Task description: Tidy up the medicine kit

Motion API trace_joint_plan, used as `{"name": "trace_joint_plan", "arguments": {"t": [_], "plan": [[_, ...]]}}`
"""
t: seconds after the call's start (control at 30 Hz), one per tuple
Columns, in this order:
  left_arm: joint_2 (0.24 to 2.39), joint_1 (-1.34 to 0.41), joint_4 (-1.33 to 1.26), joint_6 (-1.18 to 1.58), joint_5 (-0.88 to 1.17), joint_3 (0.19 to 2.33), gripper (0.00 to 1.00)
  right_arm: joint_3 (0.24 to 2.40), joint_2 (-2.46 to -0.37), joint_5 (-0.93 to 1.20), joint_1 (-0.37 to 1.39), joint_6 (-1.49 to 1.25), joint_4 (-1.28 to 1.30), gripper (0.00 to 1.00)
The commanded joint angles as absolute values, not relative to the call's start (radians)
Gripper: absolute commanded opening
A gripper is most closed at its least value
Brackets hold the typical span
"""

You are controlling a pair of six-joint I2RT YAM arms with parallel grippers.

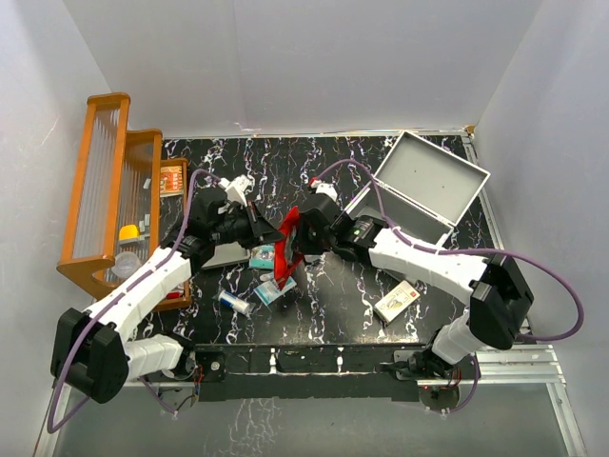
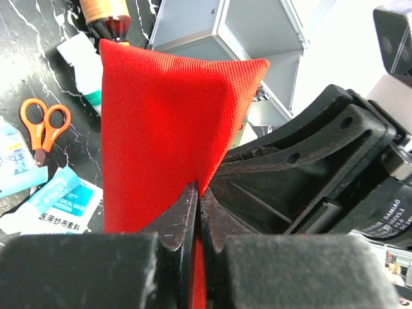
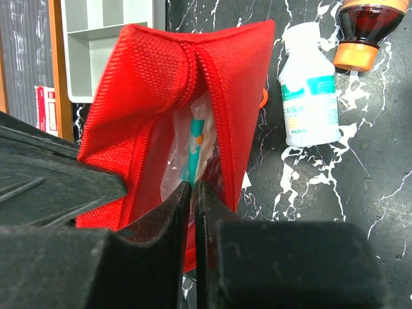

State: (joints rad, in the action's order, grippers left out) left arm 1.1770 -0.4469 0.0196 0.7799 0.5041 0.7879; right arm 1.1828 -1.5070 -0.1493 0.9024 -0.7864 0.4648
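The left gripper [image 2: 198,215] pinches the red fabric pouch [image 2: 161,122], and the right gripper is putting a plastic-wrapped item into its mouth; the light-grey metal medicine kit [image 1: 433,181] lies open at the far-right corner of the tabletop [image 1: 333,309].

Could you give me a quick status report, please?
Left gripper shut on red pouch, unzipped; right gripper at its mouth with an item. Medicine kit open, rear right. Scissors, bottle loose nearby.

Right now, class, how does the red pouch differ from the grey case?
The red pouch is soft fabric; the grey case is rigid. The pouch is pinched upright by the left gripper; the case rests ungripped on the table. The pouch is smaller than the case. Both stand open.
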Motion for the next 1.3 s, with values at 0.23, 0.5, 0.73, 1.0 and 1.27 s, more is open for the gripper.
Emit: {"name": "trace_joint_plan", "arguments": {"t": [0.23, 0.5, 0.73, 1.0, 1.27], "plan": [[1.128, -0.435, 0.299, 0.635, 0.259, 1.008, 0.00, 1.249, -1.339, -0.093, 0.872, -0.737, 0.377, 0.33], [1.090, -0.423, 0.503, 0.582, -0.087, 1.181, 0.00, 1.099, -1.283, -0.202, 0.871, -0.751, 0.359, 0.44], [1.031, -0.421, 0.572, 0.560, -0.218, 1.296, 0.00, 1.104, -1.463, -0.101, 0.872, -0.622, 0.299, 0.51], [1.006, -0.422, 0.662, 0.578, -0.348, 1.453, 0.00, 1.270, -1.749, -0.017, 0.879, -0.673, 0.251, 0.49], [0.992, -0.422, 0.686, 0.574, -0.347, 1.490, 0.00, 1.389, -1.931, -0.076, 0.890, -0.732, 0.285, 0.46]]}}
